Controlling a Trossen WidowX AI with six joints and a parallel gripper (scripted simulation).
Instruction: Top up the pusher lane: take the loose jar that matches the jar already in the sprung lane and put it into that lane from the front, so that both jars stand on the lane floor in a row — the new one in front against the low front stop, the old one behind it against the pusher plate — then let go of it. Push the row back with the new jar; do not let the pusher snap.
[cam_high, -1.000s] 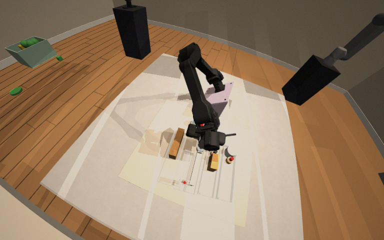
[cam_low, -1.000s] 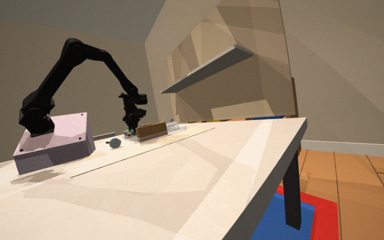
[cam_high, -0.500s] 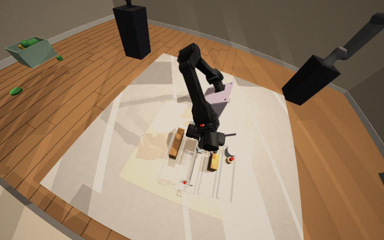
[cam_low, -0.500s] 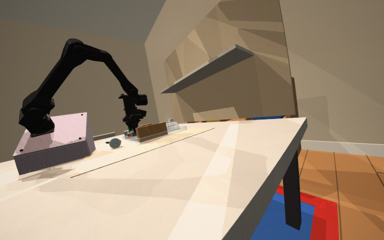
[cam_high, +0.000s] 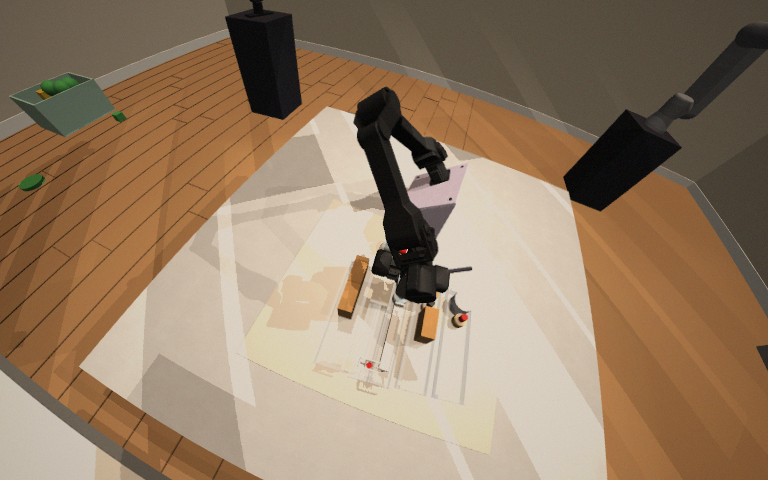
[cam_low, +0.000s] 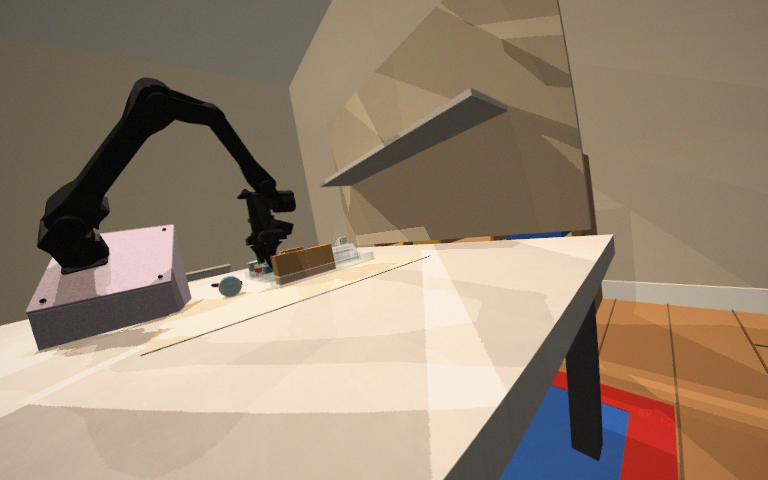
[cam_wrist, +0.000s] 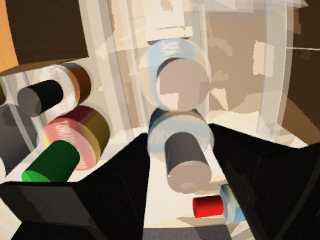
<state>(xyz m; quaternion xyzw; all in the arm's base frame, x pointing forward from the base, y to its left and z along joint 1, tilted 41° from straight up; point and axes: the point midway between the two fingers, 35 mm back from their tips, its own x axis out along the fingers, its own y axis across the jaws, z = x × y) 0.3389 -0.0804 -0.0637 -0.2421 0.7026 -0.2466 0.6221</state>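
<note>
My gripper (cam_wrist: 178, 134) (cam_low: 269, 261) is shut on a pale blue jar (cam_wrist: 175, 139) with a dull grey-pink lid. The arm hides most of it in the top view. In the wrist view the held jar is directly in front of the matching lane jar (cam_wrist: 172, 50), which has the same pale lid. The two look close together; whether they touch is unclear. The white pusher plate (cam_wrist: 167, 32) is right behind the lane jar. Clear walls flank the lane. Whether the held jar's base rests on the lane floor is hidden.
Left in the wrist view are a tomato jar (cam_wrist: 72, 137) with a green lid, a black-lidded jar (cam_wrist: 67, 90) and a grey jar (cam_wrist: 15, 137). A red-lidded blue jar (cam_wrist: 231, 204) lies near the right finger. Brown blocks (cam_high: 352, 291) (cam_high: 428, 325) stand on either side of the lane.
</note>
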